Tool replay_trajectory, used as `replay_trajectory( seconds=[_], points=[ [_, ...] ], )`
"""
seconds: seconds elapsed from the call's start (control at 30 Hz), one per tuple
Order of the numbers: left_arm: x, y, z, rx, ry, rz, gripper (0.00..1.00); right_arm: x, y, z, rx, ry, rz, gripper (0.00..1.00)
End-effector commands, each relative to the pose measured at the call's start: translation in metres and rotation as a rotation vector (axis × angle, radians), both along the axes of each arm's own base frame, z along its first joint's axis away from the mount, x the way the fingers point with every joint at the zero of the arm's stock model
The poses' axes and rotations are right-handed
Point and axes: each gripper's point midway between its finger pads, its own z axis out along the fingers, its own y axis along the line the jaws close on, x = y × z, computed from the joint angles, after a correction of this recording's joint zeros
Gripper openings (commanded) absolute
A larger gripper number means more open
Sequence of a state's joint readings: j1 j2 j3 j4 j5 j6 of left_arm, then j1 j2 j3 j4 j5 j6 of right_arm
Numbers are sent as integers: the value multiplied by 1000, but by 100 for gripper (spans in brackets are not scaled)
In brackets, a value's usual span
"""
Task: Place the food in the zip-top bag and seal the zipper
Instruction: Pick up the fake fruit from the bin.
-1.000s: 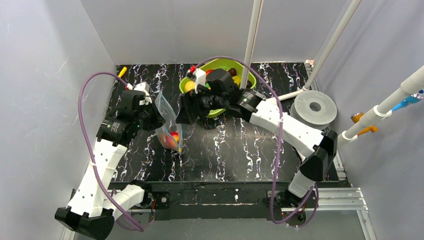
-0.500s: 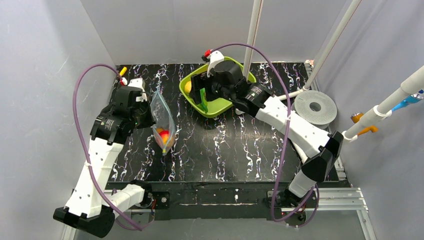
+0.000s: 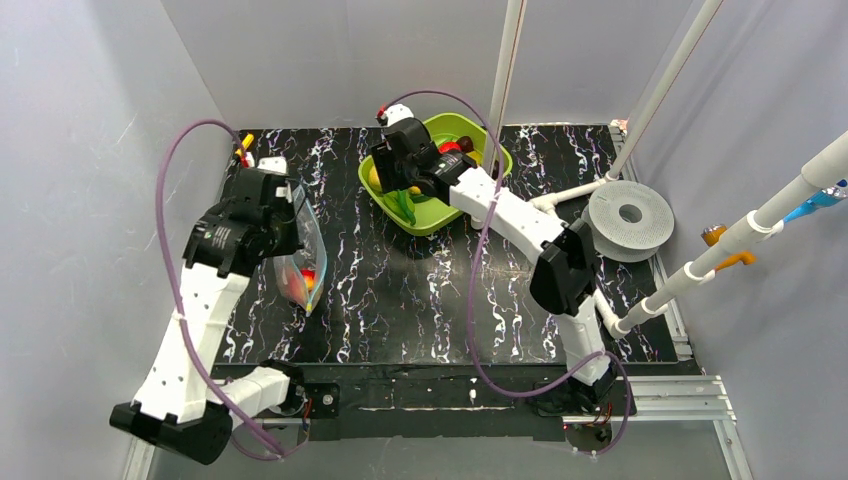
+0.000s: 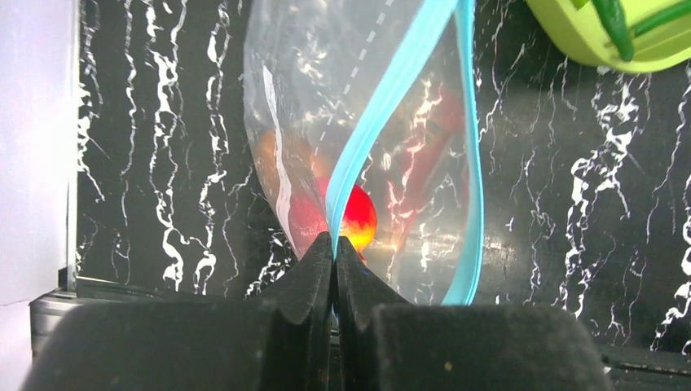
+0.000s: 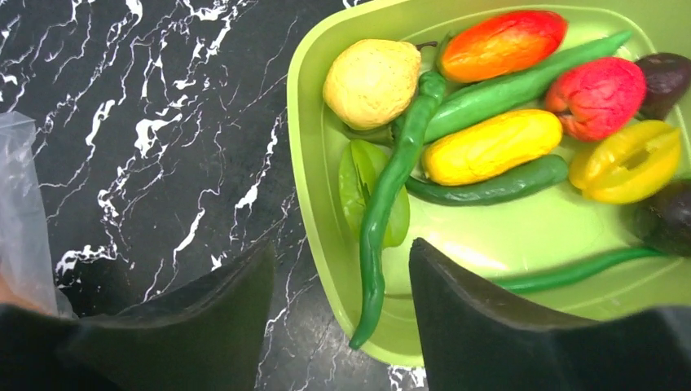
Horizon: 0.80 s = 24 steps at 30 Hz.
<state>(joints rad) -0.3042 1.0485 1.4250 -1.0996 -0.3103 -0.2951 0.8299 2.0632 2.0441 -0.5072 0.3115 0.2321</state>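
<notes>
left gripper (image 4: 334, 244): clenched on the zipper (image 4: 391, 90), fingers fully together on the teal strip. It holds the bag up off the table (image 3: 450, 290), on the near left.

zip-top bag (image 4: 305, 81): clear, hanging from that pinch. Beyond the jaws the strip splits into a loop, so the mouth gapes. The advice is to hold this pinch steady and keep the loop turned toward the tray.

food already bagged: a red-and-yellow fruit (image 4: 358, 216) and blurred red and orange shapes lie low in the bag.

right gripper (image 5: 342, 252): jaws apart, grasping nothing, hanging over the near rim of the lime-green tray (image 5: 305, 179), farther back on the table.

long green pepper (image 5: 391, 187): lies between and just past the fingers, its tail toward the rim. It is probably the next pick. It is thin and glossy, so the fingers should straddle it across its width near the middle, go low, and close squarely to stop it rolling out.

remaining food, far end: a pale pear (image 5: 372, 81) touches the pepper's stem end. Judging by that contact, lifting straight up should avoid dragging it along.
</notes>
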Motion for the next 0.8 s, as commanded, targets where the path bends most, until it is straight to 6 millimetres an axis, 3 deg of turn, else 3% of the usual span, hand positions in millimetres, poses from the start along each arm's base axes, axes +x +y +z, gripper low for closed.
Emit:
replay_trajectory(
  seconds=[0.0,0.2,0.33,0.6,0.77],
  points=[
    [8,-18,-24,-44,86,-47,0,20,11,19,44,-50,50,63],
    [21,-49,-46,-174,138,-85,0,33,35,-7,44,-40,174,50],
    [22,-61,-59,-228,179,-94,0,45,40,-29,15,-31,180,47],
    [20,-63,-67,-239,214,-79,0,66,37,-62,-8,-7,170,47],
    [20,-64,-68,-244,216,-73,0,65,46,-85,-20,14,235,48]
  ],
)
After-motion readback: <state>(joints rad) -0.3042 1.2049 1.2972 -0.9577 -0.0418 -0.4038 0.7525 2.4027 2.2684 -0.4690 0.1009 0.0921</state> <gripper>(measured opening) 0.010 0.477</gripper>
